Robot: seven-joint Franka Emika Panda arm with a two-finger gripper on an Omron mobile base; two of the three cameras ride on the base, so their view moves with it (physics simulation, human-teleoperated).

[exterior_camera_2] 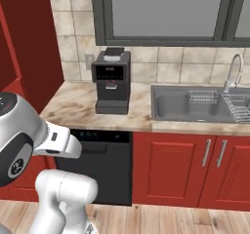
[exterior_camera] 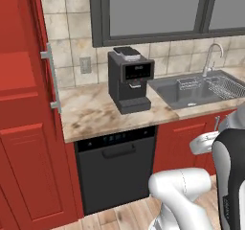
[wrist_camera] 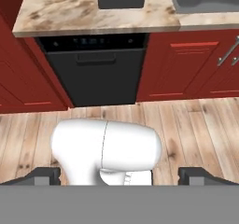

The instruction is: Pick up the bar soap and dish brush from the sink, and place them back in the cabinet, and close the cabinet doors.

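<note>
The end effector (wrist_camera: pixel 119 174) hung high over the wooden floor (wrist_camera: pixel 196 125), its two dark fingertips (wrist_camera: pixel 44 175) spread wide apart at the bottom corners of the hand view with nothing between them. Ahead of it and below stood the black dishwasher (wrist_camera: pixel 95 69), set under the marbled table (wrist_camera: pixel 70 10), with low red doors (wrist_camera: pixel 186 64) to the right of the dishwasher. On the table, beyond the end effector, sat a black coffee machine (exterior_camera: pixel 129 80), and further right of that lay the sink (exterior_camera_2: pixel 188 106), a dark grey basin sunk into the table with a wire rack (exterior_camera_2: pixel 202 97) inside and a silver faucet (exterior_camera_2: pixel 233 72) at its back edge. The bar soap could not be made out in the basin; it was too small or hidden to tell, and the same went for the dish brush. Far to the left of the end effector rose the cabinet (exterior_camera: pixel 26 128), tall and red, and one of the cabinet doors (exterior_camera: pixel 42 28) stood swung outward with its long silver handle (exterior_camera: pixel 52 78) facing the table. A grey-framed window (exterior_camera_2: pixel 166 13) sat above the tiled wall behind the sink
</note>
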